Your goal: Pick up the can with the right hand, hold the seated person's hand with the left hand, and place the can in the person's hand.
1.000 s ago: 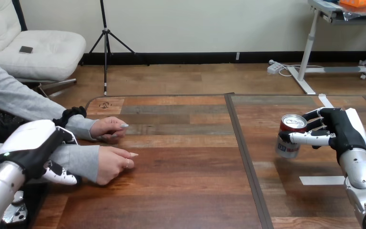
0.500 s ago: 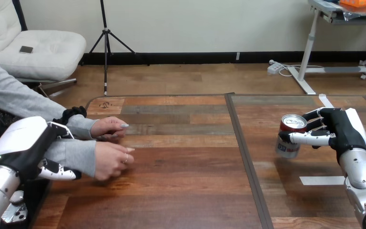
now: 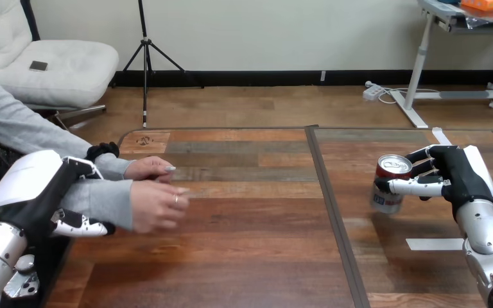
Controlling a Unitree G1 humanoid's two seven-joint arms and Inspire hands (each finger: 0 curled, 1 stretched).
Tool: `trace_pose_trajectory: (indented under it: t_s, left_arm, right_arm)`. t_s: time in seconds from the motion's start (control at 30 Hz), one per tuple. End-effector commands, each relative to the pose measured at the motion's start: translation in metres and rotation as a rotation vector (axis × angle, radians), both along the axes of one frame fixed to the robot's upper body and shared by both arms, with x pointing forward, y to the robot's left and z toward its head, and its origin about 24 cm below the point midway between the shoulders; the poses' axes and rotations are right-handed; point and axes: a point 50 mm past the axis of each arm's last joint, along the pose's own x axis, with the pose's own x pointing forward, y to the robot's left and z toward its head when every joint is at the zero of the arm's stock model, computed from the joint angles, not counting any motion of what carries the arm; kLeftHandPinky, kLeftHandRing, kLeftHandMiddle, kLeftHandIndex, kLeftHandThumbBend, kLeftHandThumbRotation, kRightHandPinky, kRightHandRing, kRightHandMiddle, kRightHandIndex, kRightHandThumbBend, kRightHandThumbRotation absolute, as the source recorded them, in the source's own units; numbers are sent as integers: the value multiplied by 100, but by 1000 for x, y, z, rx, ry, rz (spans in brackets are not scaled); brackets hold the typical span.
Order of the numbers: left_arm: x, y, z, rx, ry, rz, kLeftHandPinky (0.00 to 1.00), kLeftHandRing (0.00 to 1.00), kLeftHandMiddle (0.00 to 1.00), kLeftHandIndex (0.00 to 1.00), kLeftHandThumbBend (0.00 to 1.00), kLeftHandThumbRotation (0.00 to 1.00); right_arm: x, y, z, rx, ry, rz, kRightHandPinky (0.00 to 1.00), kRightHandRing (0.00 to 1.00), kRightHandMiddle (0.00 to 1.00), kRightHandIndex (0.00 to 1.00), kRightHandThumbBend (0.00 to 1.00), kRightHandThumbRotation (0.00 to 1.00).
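Carrying the can (image 3: 390, 185) clasped in your right robot hand (image 3: 454, 179) leftward, you risk dropping it: your left robot hand (image 3: 37, 196) grips the person's forearm (image 3: 103, 199), but the person's hand (image 3: 157, 205) is curled.

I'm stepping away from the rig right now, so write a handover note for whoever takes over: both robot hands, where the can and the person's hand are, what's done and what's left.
Right robot hand: shut on the can, over the right part of the table.
Left robot hand: curled round the person's forearm at the table's left edge, just behind the person's nearer hand.
Done: can gripped, person's arm held.
Left: carry the can across the table and place it in that hand; the two are far apart.
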Motion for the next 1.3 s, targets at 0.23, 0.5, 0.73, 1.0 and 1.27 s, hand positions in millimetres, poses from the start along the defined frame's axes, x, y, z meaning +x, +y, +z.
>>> trace_pose_trajectory:
  t_s: [0.23,0.5,0.73,1.0,1.27]
  left_arm:
    - [14,-8,47,-58,-251,-73,24,28,34,44,82,0]
    - [13,-8,49,-63,-250,-75,23,27,33,44,81,0]
    - [13,-8,51,-53,-263,-92,23,26,32,43,82,0]
    - [13,-8,53,-56,-264,-94,24,28,34,43,83,0]
    - [13,-8,52,-80,-265,-96,25,29,35,43,83,0]
  right_arm:
    - [19,4,32,-10,-131,35,37,41,46,47,77,0]
    - [19,5,33,-16,-129,33,37,41,46,46,77,0]
    - [19,5,32,-15,-129,31,36,41,45,46,77,0]
    - [19,6,32,-9,-130,29,37,41,45,46,78,0]
    - [18,6,31,-3,-131,31,38,41,45,46,78,0]
